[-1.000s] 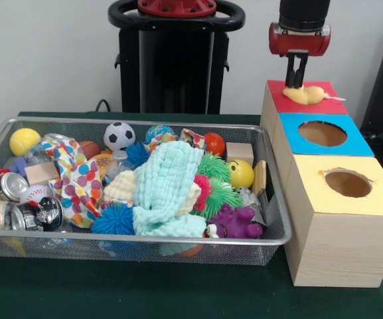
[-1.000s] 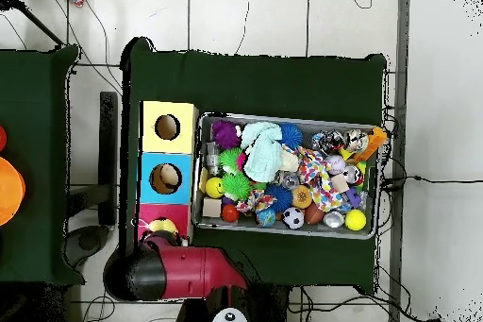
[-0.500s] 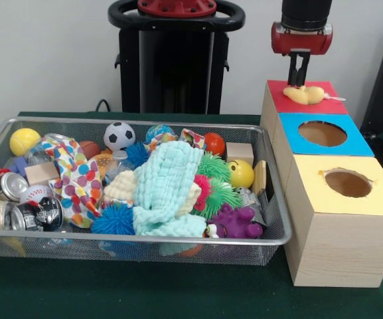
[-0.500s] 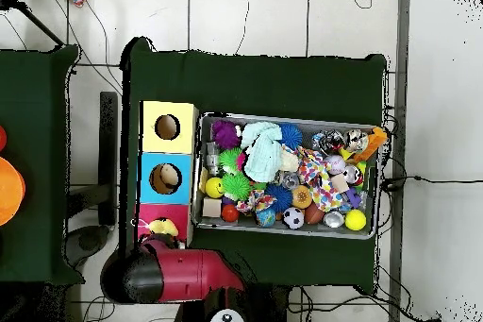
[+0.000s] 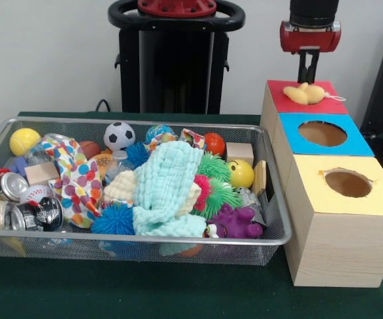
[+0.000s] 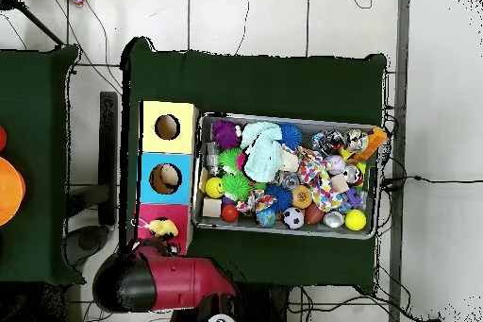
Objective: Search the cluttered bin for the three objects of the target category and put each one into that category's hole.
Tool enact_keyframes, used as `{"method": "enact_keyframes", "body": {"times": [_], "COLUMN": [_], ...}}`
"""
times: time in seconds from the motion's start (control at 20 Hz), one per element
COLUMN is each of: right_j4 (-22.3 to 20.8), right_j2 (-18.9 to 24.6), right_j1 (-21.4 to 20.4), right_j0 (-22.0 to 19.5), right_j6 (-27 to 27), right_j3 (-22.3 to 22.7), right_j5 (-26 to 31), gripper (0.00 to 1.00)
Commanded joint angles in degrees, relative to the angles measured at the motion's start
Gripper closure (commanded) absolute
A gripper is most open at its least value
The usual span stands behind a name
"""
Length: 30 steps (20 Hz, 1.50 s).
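Above red hole (image 5: 299,94), gripper (image 5: 308,72) hangs with fingers close together, empty. Yellow plush (image 5: 305,94) lies across hole, not dropped through. Risk: plush stays perched on rim, tail snagging. Bin (image 5: 138,242) clutter may hide the remaining plush.

Arm (image 6: 160,282): glossy red shell, black rounded end.
Wrist (image 5: 310,35): red housing under black cylinder.
Gripper (image 5: 308,73): two thin black fingers.
Pedestal (image 5: 176,56): black column, red-topped ring.

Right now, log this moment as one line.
pincer: above red-surround hole, holding nothing | pale yellow plush: lying on red-surround hole | wire bin: cluttered
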Motion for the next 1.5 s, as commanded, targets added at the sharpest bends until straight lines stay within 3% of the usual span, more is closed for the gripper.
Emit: {"method": "enact_keyframes", "body": {"times": [0.05,0.25,0.45,0.55,1.5], "right_j4": [3.1,3.3,2.1,2.1,2.3], "right_j2": [4.6,3.8,-2.7,-3.5,-1.2], "right_j1": [2.2,3.5,3.2,2.5,-0.2], "right_j0": [-0.6,0.8,5.4,6.0,3.1], "right_j6": [14.0,13.1,10.4,10.1,8.5], "right_j3": [0.3,-2.0,-6.7,-7.2,-5.3], "right_j5": [-8.6,-8.3,1.1,4.1,8.8], "gripper": [1.0,1.0,1.0,1.0,1.0]}}
